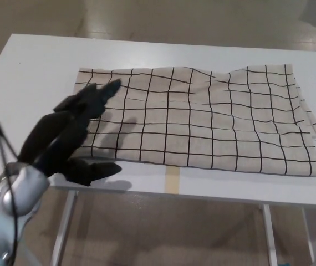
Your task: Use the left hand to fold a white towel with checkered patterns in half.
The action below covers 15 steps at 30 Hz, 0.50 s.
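The left hand (72,138), fingers spread and empty, hovers over the near-left corner of the towel (202,119) lying flat on the table (30,72); a shallow pinch risks snagging one layer, skewing the fold.

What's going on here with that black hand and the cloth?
A robot's left hand is reaching in over the left end of a checkered towel that lies spread on a white table. Its fingers are apart and it holds nothing. The towel hasn't been folded over. The right hand isn't in view.
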Motion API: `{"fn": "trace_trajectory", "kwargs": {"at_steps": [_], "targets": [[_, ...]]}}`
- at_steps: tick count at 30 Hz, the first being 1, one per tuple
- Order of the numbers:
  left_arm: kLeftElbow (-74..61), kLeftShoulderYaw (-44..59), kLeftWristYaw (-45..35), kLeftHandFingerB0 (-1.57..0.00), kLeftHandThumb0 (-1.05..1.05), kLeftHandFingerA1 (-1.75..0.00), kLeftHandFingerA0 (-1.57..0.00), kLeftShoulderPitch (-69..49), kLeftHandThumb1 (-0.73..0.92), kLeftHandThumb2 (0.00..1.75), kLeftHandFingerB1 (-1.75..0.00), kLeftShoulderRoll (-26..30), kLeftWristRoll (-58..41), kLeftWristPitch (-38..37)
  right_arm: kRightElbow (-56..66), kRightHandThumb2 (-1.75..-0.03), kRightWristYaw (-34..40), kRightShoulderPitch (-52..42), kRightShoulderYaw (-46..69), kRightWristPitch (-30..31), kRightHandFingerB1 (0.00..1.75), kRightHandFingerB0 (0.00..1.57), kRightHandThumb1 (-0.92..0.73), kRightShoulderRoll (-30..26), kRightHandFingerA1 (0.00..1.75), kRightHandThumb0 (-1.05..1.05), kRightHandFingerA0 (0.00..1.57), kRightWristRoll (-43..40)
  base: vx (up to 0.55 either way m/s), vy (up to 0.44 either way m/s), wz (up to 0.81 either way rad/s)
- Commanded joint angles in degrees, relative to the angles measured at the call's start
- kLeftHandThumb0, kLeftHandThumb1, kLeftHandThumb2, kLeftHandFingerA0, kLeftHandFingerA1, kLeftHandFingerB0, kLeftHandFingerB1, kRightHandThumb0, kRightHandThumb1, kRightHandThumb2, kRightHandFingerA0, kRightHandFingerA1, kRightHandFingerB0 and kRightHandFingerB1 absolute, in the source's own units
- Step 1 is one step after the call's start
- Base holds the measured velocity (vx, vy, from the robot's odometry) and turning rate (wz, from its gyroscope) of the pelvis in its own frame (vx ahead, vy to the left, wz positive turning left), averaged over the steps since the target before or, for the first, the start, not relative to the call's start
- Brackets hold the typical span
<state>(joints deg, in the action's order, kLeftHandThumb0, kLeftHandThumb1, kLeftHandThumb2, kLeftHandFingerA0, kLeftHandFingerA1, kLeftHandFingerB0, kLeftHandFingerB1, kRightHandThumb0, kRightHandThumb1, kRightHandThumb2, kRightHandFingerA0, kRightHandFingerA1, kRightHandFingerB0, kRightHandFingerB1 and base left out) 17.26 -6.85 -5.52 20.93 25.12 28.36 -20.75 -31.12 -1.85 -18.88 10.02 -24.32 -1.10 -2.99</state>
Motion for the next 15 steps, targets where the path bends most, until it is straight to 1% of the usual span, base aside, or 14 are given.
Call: {"fn": "trace_trajectory", "kwargs": {"at_steps": [1,2,3,9,10,11,12,15], "targets": [[20.65,-15.91,9.3,0.0,-0.49,-0.01,0.0,14.1,0.42,0.69,-0.08,1.93,24.28,11.26,-0.57,-0.62,0.3,-1.75,0.03,-4.47,0.36,0.25,-0.75,-1.01,0.43,-0.33,0.27,1.02,0.0,0.0,0.0],[20.65,-15.91,9.3,0.0,-0.49,-0.01,0.0,14.1,0.42,0.69,-0.08,1.93,24.28,11.26,-0.57,-0.62,0.3,-1.75,0.03,-4.47,0.36,0.25,-0.75,-1.01,0.43,-0.33,0.27,1.02,0.0,0.0,0.0],[24.46,-17.62,11.0,0.0,-0.49,-0.01,0.0,16.33,0.41,0.68,-0.08,1.63,24.38,12.0,-0.55,-0.62,0.77,-1.59,0.04,-4.34,0.37,0.26,-0.75,-1.08,0.43,-0.32,0.27,1.33,0.0,0.0,0.0],[31.65,-21.33,14.33,0.0,-0.46,-0.04,0.0,19.71,0.42,0.69,-0.13,0.97,23.97,13.15,-0.5,-0.62,0.53,-2.08,-0.05,-4.63,0.37,0.26,-0.74,-1.14,0.43,-0.31,0.28,1.22,0.0,0.0,0.0],[32.86,-21.96,14.73,0.0,-0.42,-0.05,0.0,20.28,0.49,0.55,-0.15,0.85,23.85,13.44,-0.39,-0.62,0.56,-2.2,-0.11,-4.62,0.37,0.26,-0.74,-1.1,0.43,-0.31,0.28,1.27,0.0,0.0,0.0],[34.44,-22.86,15.41,0.0,-0.42,-0.05,0.0,21.08,0.49,0.55,-0.15,0.71,23.56,13.7,-0.29,-0.62,0.61,-2.29,-0.21,-4.62,0.37,0.26,-0.74,-1.08,0.43,-0.31,0.28,1.34,0.0,0.0,0.0],[35.37,-23.32,15.85,0.0,-0.45,-0.05,0.0,21.56,0.42,0.7,-0.15,0.62,23.42,13.76,-0.33,-0.62,0.65,-2.18,-0.23,-4.57,0.37,0.26,-0.74,-1.04,0.43,-0.32,0.28,1.32,0.0,0.0,0.0],[37.92,-24.78,17.3,0.0,-0.45,-0.05,0.0,22.89,0.42,0.7,-0.15,0.35,22.76,13.68,-0.45,-0.62,0.75,-1.99,-0.28,-4.56,0.37,0.26,-0.74,-0.99,0.43,-0.32,0.28,1.27,0.0,0.0,0.0]]}}
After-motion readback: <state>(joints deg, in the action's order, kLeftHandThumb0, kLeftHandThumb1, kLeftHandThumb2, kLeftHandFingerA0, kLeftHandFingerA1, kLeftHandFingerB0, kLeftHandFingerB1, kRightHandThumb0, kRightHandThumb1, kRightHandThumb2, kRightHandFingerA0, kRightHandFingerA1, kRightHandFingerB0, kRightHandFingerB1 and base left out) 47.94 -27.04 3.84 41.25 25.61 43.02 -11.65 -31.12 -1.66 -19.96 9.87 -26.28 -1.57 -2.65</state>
